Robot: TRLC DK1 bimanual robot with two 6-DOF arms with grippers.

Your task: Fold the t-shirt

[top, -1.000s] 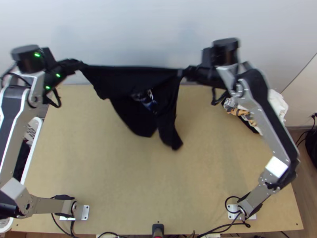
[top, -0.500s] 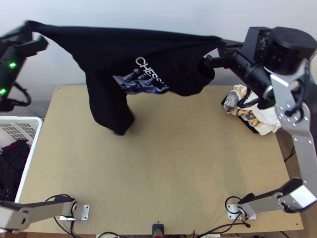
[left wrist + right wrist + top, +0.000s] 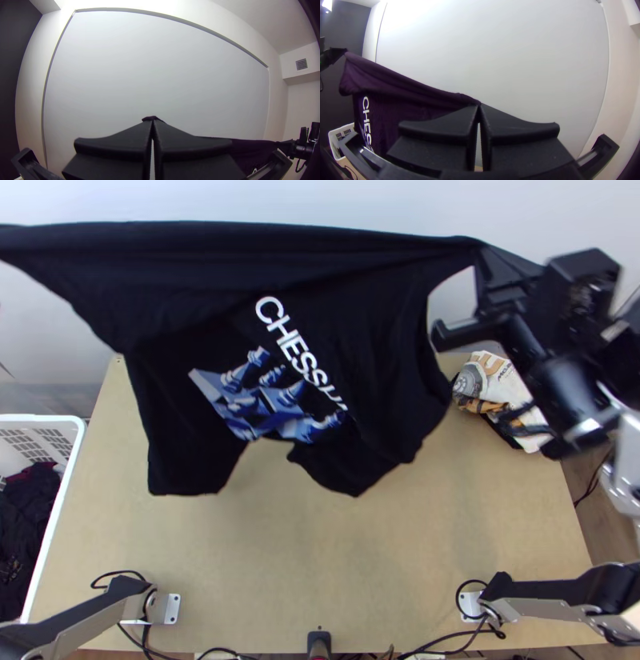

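Now the shirt (image 3: 200, 284) hangs stretched above the bench (image 3: 320, 556), lifted and opened wider than a second ago, its print in fuller view. On both the left arm (image 3: 84, 620) and the right arm (image 3: 540, 610) the jaws are closed, each pinching one end of the upper edge. That spread probably readies it for laying flat; folding itself remains undone.

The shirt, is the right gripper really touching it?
Touching. The right wrist view shows it: the right gripper pinches the upper edge of the shirt between its closed fingertips.
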